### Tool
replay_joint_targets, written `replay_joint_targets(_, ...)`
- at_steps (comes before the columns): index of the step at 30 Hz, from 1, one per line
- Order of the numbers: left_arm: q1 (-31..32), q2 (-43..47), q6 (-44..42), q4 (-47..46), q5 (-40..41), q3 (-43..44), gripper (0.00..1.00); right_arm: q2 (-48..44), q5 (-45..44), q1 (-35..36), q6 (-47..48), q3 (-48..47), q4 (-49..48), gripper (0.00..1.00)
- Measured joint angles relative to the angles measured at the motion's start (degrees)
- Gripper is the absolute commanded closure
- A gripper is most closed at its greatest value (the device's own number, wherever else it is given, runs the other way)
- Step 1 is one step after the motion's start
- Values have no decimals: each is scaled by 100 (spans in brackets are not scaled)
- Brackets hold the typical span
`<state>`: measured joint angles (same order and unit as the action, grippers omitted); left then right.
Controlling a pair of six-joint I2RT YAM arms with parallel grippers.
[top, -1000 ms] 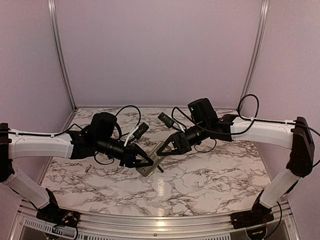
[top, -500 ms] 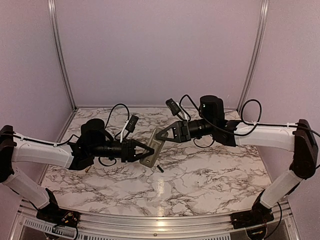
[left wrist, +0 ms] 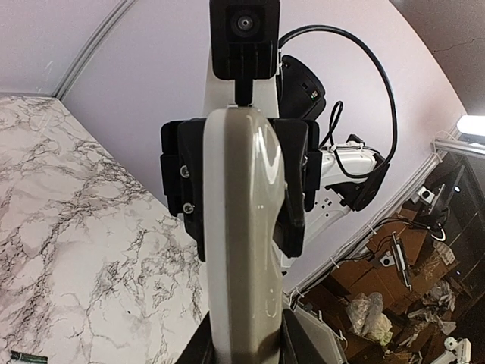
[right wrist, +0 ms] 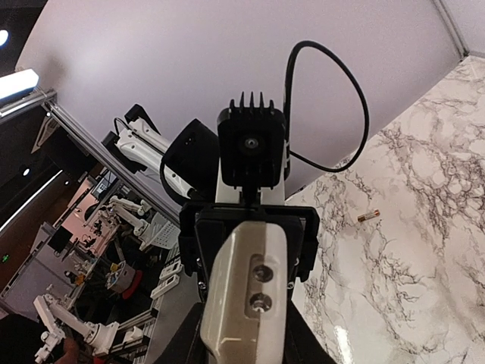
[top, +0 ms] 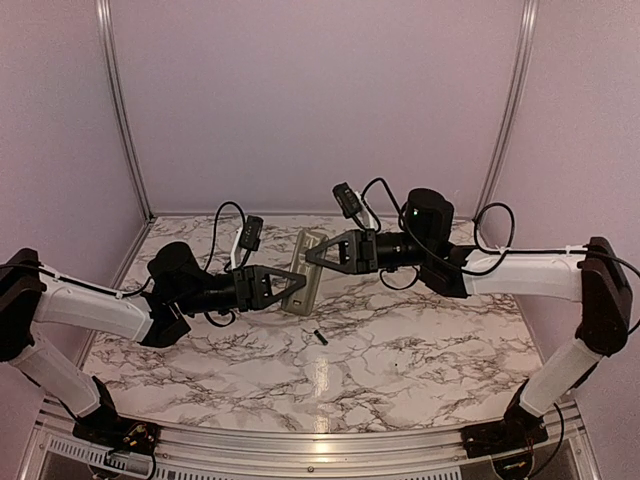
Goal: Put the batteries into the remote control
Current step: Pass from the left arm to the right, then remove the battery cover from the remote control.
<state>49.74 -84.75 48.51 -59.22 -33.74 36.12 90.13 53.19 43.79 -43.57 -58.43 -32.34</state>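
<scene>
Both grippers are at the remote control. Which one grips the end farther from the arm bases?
The right gripper: it clamps the far end of the remote control, towards the back wall, while the left gripper clamps the near end.

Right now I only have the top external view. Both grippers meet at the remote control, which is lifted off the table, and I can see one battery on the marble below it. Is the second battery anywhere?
Observer: Yes. The right wrist view shows a brownish battery lying alone on the marble table.
Operator: Is the right gripper really on the remote?
Observer: In the left wrist view, the right gripper has its fingers pressed against both sides of the far end of the remote control.
Operator: Which face does the right camera see?
Observer: A beige face with two small round metal fittings. No buttons show there.
</scene>
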Motion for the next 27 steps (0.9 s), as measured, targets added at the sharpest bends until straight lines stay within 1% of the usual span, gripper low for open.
replay_joint_targets(2, 0, -44, 70, -76, 26, 0, 97, 31, -22, 11, -46, 0, -46, 75)
replay_joint_targets(4, -2, -66, 127, -122, 48, 0, 98, 42, -44, 13, -66, 0, -63, 80)
replay_joint_targets(6, -2, -76, 175, -138, 107, 0, 98, 46, -94, 15, -57, 0, -61, 90)
replay_joint_targets(7, -2, -81, 181, -136, 120, 0, 96, 57, -105, 15, -61, 0, -70, 97)
replay_joint_targets(8, -4, -87, 195, -136, 116, 0, 89, 70, -107, 11, -85, 0, -79, 100)
replay_joint_targets(12, -9, -94, 92, -63, 177, 0, 47, 83, -107, 0, -90, 0, -63, 100)
replay_joint_targets(13, -7, -90, 26, -26, 195, 0, 39, 85, -107, -7, -122, 0, -46, 100)
replay_joint_targets(15, -13, 57, -214, 376, 343, 0, 28, 85, -111, -39, -175, 24, -13, 100)
replay_joint_targets(16, -13, 170, -407, 590, 411, 0, 24, 85, -114, -55, -216, 57, -9, 100)
replay_joint_targets(17, -13, 352, -608, 911, 568, 4, 22, 85, -114, -74, -256, 105, 0, 100)
replay_joint_targets(19, -15, 839, -1165, 1613, 975, 15, 22, 85, -122, -127, -337, 236, 57, 100)
replay_joint_targets(23, -7, 1705, -2315, 2603, 1814, 35, 22, 125, -116, -184, -494, 459, 258, 100)
replay_joint_targets(27, 173, 2063, -3606, 3390, 2430, 46, 25, 389, -72, -186, -662, 590, 426, 100)
